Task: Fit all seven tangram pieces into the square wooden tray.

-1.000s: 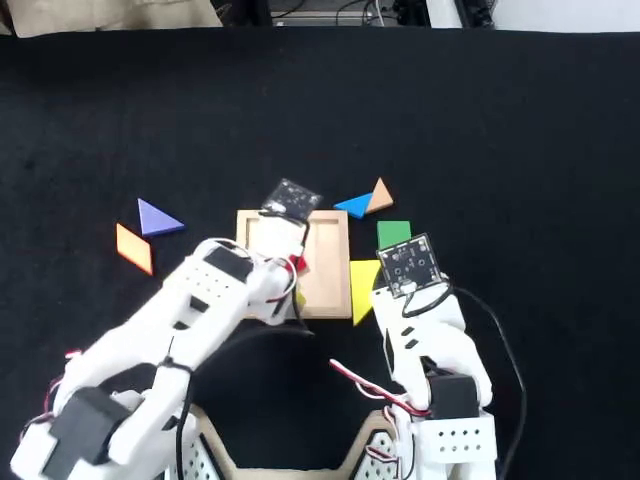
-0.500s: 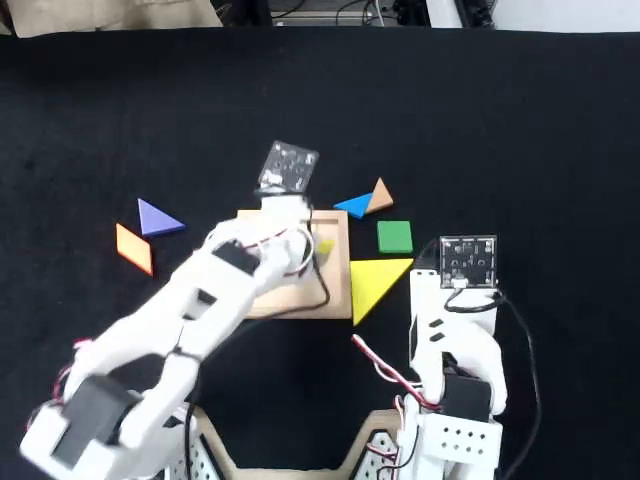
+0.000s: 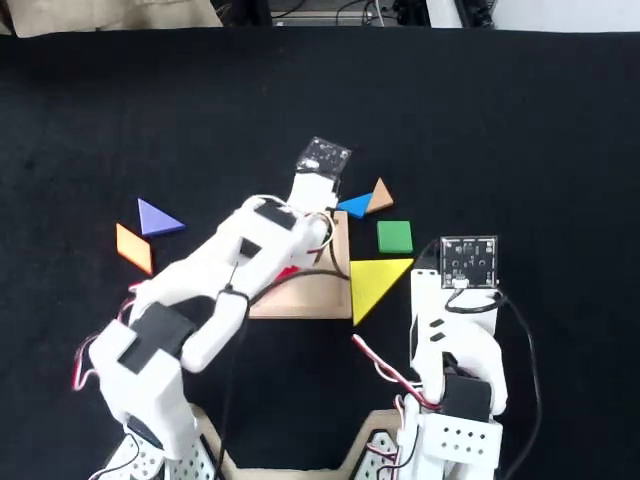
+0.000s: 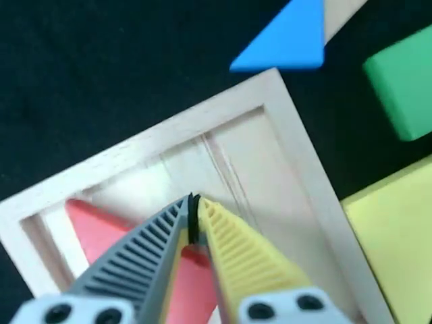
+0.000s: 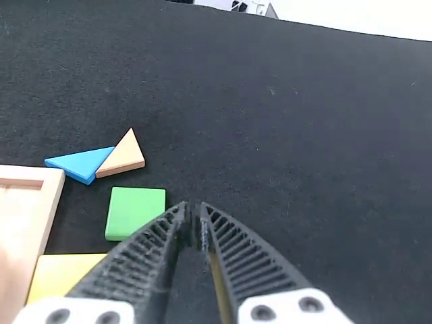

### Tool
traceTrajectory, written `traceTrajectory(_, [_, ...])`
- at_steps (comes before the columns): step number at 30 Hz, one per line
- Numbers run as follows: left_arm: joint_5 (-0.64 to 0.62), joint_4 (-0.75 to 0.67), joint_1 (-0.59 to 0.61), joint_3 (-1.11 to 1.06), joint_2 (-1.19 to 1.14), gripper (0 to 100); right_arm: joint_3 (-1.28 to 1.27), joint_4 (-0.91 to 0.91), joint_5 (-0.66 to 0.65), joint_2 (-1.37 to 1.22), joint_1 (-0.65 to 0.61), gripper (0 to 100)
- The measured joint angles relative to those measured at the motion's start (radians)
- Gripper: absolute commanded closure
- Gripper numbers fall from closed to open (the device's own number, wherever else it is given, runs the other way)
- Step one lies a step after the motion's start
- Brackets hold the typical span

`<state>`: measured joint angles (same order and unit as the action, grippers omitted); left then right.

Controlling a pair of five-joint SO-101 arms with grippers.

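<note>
The square wooden tray (image 3: 312,308) (image 4: 304,155) lies mid-table, largely covered by my left arm. A red triangle (image 4: 98,226) (image 3: 285,272) lies inside it. My left gripper (image 4: 194,202) is shut just above the tray floor, over the red piece's edge. Beside the tray lie a large yellow triangle (image 3: 372,280) (image 5: 57,273), a green square (image 3: 394,237) (image 5: 135,212), a blue triangle (image 3: 352,206) (image 4: 290,44) and a tan triangle (image 3: 380,197) (image 5: 123,158). My right gripper (image 5: 194,216) is shut, empty, over bare cloth near the green square.
A purple triangle (image 3: 155,217) and an orange parallelogram (image 3: 133,247) lie on the black cloth well to the left of the tray. The right arm's body (image 3: 455,340) stands just right of the yellow triangle. Open cloth stretches across the far half of the table.
My left arm swung across the tray toward its far right corner. My right arm pulled back to the right off the yellow triangle, then stayed still.
</note>
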<state>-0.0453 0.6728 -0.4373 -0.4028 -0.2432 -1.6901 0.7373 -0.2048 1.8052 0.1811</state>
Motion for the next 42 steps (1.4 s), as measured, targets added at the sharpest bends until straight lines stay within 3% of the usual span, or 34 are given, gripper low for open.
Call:
traceTrajectory(10, [0.000, 0.236, 0.086, 0.130, -0.034, 96, 0.000, 0.000, 0.000, 0.000, 0.000, 97.0])
traceTrajectory(21, [0.057, 0.281, 0.117, 0.138, -0.025, 96, 0.000, 0.000, -0.002, 0.000, -0.008, 96.8])
traceTrajectory(28, [0.058, 0.408, 0.109, 0.137, 0.169, 96, 0.000, 0.023, -0.043, 0.000, -0.008, 96.7])
traceTrajectory(32, [0.044, 0.480, 0.138, 0.077, 0.353, 96, 0.052, 0.146, -0.091, 0.000, -0.046, 96.7])
traceTrajectory(36, [-0.026, 0.445, 0.255, -0.092, 0.578, 96, 0.115, 0.284, -0.138, 0.000, -0.100, 96.7])
traceTrajectory(42, [-0.072, 0.196, 0.460, -0.512, 0.884, 96, 0.167, 0.382, -0.172, 0.000, -0.161, 96.6])
